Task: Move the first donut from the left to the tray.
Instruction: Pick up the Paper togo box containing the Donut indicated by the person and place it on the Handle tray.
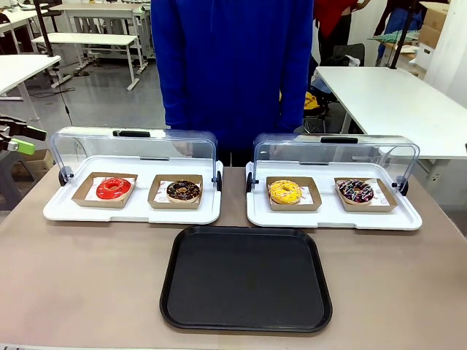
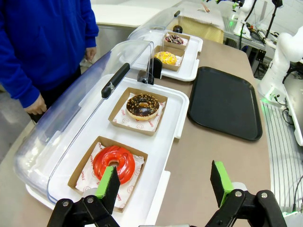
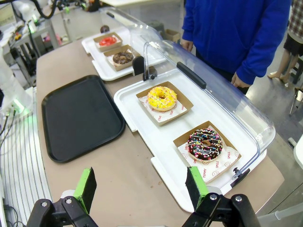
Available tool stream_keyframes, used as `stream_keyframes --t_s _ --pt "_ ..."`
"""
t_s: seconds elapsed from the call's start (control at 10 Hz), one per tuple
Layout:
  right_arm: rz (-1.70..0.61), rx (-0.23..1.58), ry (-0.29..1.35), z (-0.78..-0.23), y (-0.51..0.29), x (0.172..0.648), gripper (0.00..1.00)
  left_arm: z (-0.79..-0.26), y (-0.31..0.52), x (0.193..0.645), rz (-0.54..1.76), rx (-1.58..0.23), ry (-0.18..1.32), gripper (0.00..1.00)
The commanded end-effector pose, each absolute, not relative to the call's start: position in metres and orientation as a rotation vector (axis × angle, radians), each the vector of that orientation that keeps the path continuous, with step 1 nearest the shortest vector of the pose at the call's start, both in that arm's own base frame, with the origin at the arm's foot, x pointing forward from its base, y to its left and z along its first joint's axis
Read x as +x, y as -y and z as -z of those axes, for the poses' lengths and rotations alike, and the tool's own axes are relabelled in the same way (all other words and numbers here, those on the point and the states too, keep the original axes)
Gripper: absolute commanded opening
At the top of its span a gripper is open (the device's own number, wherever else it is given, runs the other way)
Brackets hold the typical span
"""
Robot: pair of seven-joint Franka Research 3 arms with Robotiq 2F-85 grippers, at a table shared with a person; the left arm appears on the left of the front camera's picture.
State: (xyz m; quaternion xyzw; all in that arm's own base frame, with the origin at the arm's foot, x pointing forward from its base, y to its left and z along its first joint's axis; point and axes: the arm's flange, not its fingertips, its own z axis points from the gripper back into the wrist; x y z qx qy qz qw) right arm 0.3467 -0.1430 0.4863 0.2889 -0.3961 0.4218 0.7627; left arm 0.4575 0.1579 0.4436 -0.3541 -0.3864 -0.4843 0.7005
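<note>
A: Where do we have the ring donut with glossy red icing (image 1: 114, 188)?

B: In its shallow brown cardboard dish (image 1: 86, 195), leftmost spot on the left white plastic tray (image 1: 131, 214). That tray's clear lid (image 1: 131, 146) is tipped up & back. Just beside the donut, same tray: a chocolate-brown donut (image 1: 183, 191) in its own dish.

A: And the large flat black plastic tray (image 1: 246, 281)?

B: We see it flat on the grey-brown surface (image 1: 80, 277), robot side, centred in front of the gap btw. the two white trays. Its far rim lies just beside their near edges. The red donut is well apart from it.

A: Grippers?

B: We read the left gripper (image 2: 164, 182) as spread wide, green pads (image 2: 220, 179) far apart, pinching nothing. Its wrist cam looks down on the red donut's end of the white tray. Front cam has it at the far left edge, off to the side of that tray. The right gripper (image 3: 141, 185) is spread wide too, w/ nothing between the pads. Its cam looks along the right white plastic tray (image 3: 142, 118) w/ a yellow-iced donut (image 3: 162, 98) & a chocolate donut w/ coloured sprinkles (image 3: 205, 143), each in a cardboard dish.

A: Anyone else?

B: A person in a blue top (image 1: 230, 65) stands at the far side, behind both raised lids, one hand (image 2: 35, 105) hanging by the side.
</note>
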Motion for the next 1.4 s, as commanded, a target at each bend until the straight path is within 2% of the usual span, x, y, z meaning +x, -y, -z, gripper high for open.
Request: stream_keyframes --t_s 0.0,1.3 --pt "-0.929 0.632 0.899 -0.4881 0.1434 0.3511 1.00 -0.4441 -0.1567 0.4555 1.080 -0.797 0.871 1.00" --pt "-0.929 0.632 0.899 -0.4881 0.1434 0.3511 1.00 -0.4441 -0.1567 0.4555 1.080 -0.797 0.871 1.00"
